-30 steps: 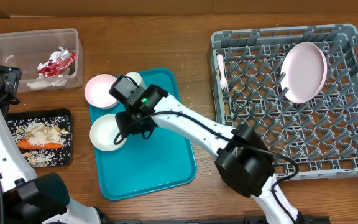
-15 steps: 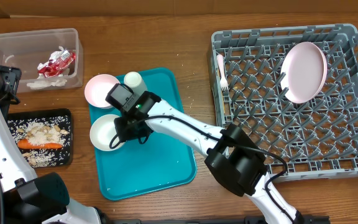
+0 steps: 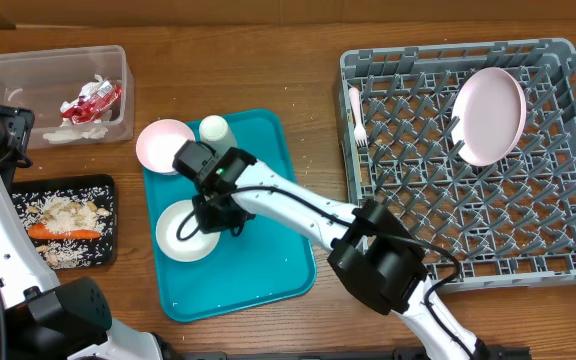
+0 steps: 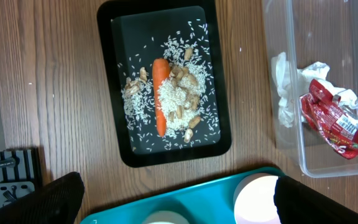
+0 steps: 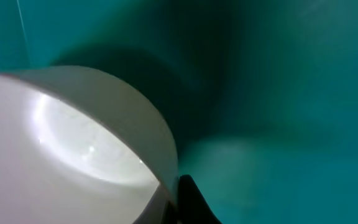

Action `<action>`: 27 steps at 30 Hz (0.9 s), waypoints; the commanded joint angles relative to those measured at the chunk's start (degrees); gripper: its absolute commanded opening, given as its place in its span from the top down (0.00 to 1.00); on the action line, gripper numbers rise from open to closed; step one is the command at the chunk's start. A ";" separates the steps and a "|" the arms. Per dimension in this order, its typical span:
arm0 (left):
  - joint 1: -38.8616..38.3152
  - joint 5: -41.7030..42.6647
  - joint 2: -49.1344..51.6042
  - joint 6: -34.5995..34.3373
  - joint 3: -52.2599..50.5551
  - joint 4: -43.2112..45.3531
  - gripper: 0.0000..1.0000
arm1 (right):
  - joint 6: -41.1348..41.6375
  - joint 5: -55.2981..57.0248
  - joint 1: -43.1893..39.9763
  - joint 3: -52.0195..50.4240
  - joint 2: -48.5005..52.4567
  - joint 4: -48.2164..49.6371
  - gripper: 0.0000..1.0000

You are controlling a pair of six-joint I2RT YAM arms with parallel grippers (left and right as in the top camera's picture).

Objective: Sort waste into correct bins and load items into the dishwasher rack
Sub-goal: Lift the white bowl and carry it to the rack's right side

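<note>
Overhead: R gripper (image 3: 206,222) clamped on rim of white bowl (image 3: 180,238) on teal tray (image 3: 258,265), L gripper (image 4: 179,186) wide open, holding nothing, near black tray (image 4: 114,93).

Right hand (image 3: 201,221) now clamped on white bowl (image 3: 176,238) rim; bowl dragged further onto teal tray (image 3: 258,262)

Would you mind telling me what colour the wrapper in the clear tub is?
The wrapper is shiny red, clearest in the left wrist view.

The small pale bowl (image 3: 180,236) sits upright on the teal tray (image 3: 263,275).
</note>
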 commanded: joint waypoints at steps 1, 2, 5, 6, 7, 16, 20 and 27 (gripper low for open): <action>-0.02 -1.42 0.39 -1.40 -0.22 -0.09 0.00 | -0.13 1.25 -1.40 6.14 0.42 -4.13 0.96; -0.02 -1.42 0.39 -1.42 -0.22 -0.07 0.00 | -0.22 1.70 -1.68 7.89 0.31 -6.40 0.96; -0.02 -1.42 0.39 -1.40 -0.22 -0.09 0.00 | -0.22 5.14 -2.64 13.33 -0.66 -13.68 0.96; -0.02 -1.42 0.39 -1.42 -0.22 -0.09 0.00 | -0.22 6.62 -2.89 14.73 -1.07 -15.63 0.96; -0.04 -1.42 0.39 -1.40 -0.22 -0.07 0.00 | -0.17 9.42 -3.17 16.72 -1.75 -18.56 0.96; -0.24 -1.42 0.39 -1.42 -0.22 -0.07 0.00 | 5.73 33.83 -5.64 20.35 -12.07 -35.04 0.96; -0.24 -1.42 0.42 -1.40 -0.22 -0.09 0.00 | 5.51 33.86 -7.96 19.61 -16.06 -35.04 0.96; -0.24 -1.42 0.42 -1.40 -0.22 -0.07 0.00 | 5.14 37.07 -13.20 7.15 -26.25 -35.04 0.96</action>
